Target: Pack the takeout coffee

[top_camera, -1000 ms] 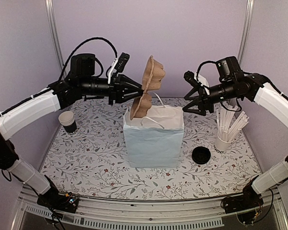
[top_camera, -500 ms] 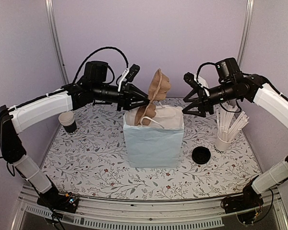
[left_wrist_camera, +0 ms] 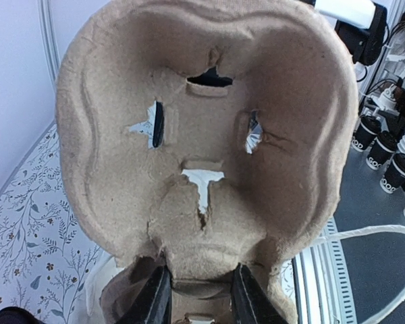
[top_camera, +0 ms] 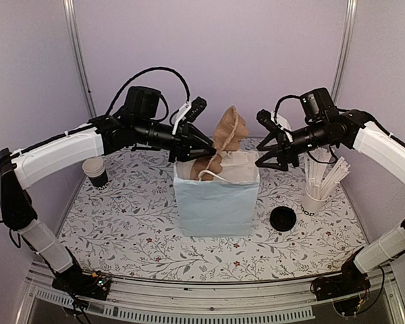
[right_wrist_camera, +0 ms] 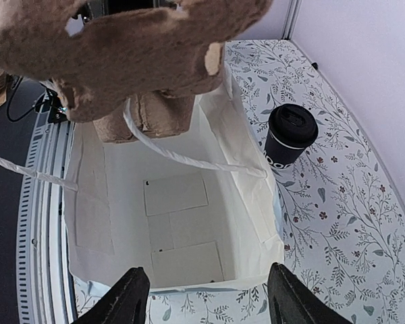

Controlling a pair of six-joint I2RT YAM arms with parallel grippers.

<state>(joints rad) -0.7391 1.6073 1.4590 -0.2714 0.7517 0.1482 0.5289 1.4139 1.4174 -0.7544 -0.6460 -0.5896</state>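
A stack of white cups with a black lower part stands on the table at the far left, clear of both arms; the right wrist view shows a lidded black takeout coffee cup (right_wrist_camera: 291,135) close behind the bag. A round black lid (top_camera: 283,219) lies flat to the right of the pale-blue paper bag (top_camera: 216,202). My left gripper (top_camera: 202,148) is shut on the edge of a brown cardboard cup carrier (top_camera: 227,129), held on end with its lower part in the bag mouth. That carrier (left_wrist_camera: 202,135) fills the left wrist view above the gripper (left_wrist_camera: 198,297). My right gripper (top_camera: 264,140) hangs open over the bag's right rim, and between its jaws (right_wrist_camera: 208,304) I see the white bag interior (right_wrist_camera: 182,196).
A white cup of wooden stirrers (top_camera: 316,196) stands at the right, close under my right arm. The bag's white cord handles (right_wrist_camera: 189,158) loop across its mouth. Walls close in on the left, back and right. Several black cups (left_wrist_camera: 381,145) stand off the table.
My left arm has swung right and down, bringing the carrier from above the bag until its lower end sits in the mouth. The right gripper has dipped slightly toward the bag.
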